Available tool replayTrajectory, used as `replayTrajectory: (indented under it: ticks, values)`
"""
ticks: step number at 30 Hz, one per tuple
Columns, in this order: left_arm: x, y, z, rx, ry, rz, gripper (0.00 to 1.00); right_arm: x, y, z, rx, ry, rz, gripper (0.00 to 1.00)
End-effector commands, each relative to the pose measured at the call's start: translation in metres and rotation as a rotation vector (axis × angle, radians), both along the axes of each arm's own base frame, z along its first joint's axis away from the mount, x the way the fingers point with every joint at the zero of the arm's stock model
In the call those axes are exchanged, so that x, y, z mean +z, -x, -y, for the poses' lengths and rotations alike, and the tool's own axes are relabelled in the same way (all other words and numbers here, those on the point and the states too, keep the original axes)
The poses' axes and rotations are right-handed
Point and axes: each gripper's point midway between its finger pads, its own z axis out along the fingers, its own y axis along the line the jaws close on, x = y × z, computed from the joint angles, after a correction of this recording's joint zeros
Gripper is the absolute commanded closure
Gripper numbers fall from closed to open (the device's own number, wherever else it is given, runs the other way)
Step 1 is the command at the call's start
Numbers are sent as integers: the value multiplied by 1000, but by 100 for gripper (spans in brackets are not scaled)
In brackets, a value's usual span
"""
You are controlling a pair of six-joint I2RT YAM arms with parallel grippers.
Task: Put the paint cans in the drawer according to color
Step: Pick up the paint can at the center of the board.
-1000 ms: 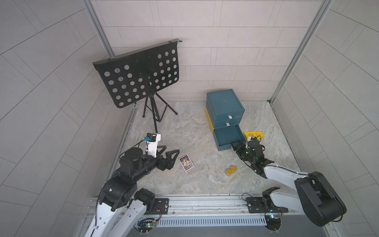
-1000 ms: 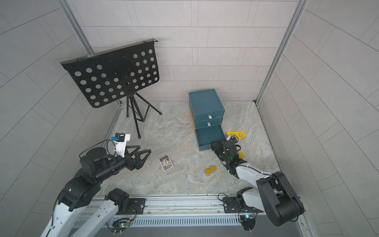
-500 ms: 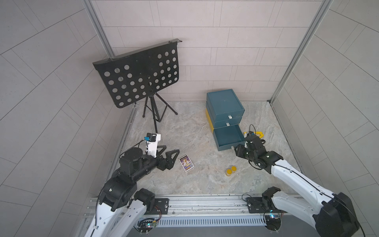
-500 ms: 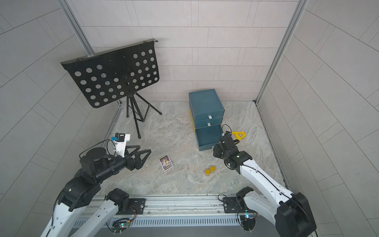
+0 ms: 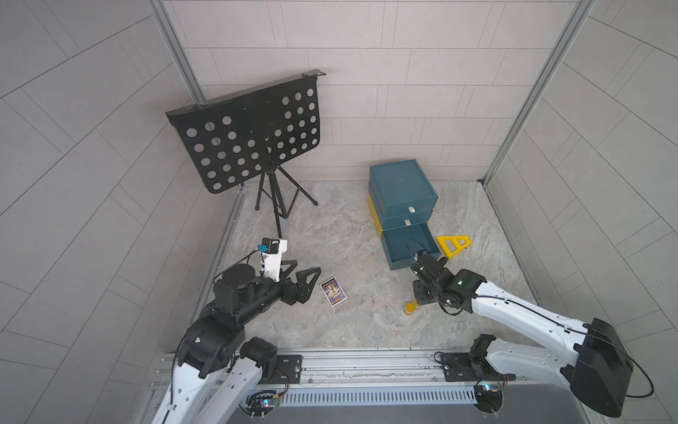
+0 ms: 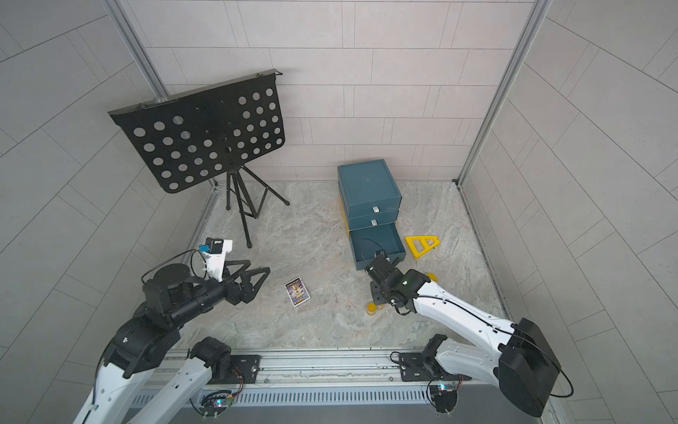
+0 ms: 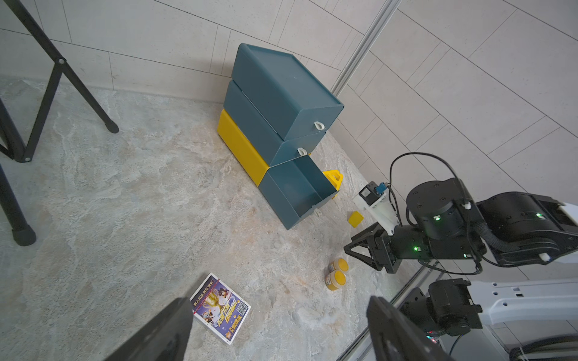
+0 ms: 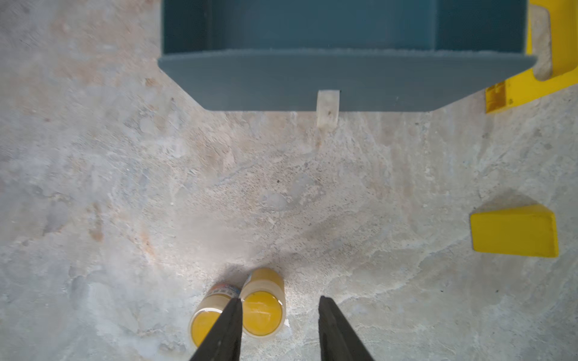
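before the open bottom drawer (image 8: 344,78), two amber-lidded paint cans (image 8: 262,308) stand touching; right gripper (image 8: 280,300) jaws spread over one, not clamping; left gripper (image 7: 280,301) gapes wide near the printed card (image 7: 220,308).

Counting what is showing
Two yellow-lidded paint cans (image 7: 340,265) (image 7: 337,278), three stacked drawers (image 5: 401,187), one printed card (image 5: 333,292), one music stand (image 5: 253,136), one yellow triangle frame (image 5: 453,245) and one yellow block (image 7: 355,218) are sitting there.

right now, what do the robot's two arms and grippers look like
The left arm and right arm have white shell links, black motor joints and black cables. The left gripper and right gripper have black triangular fingers. A white camera mount tops each wrist.
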Motion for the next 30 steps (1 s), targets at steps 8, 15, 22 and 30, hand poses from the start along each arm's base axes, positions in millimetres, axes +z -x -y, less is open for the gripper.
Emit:
replayTrajectory:
  ticks: [8, 15, 22, 30]
  values:
    - [3, -1, 0, 3, 8, 19, 5, -20, 15, -1, 28, 20, -70, 57]
    - [3, -2, 0, 3, 8, 19, 5, -16, 29, 4, 17, 3, -44, 51]
    - [4, -1, -1, 4, 9, 23, 5, -30, 34, 10, -24, 66, -71, 54]
    - [4, -1, 0, -1, 11, 22, 6, -41, 33, -4, 4, 32, -88, 52]
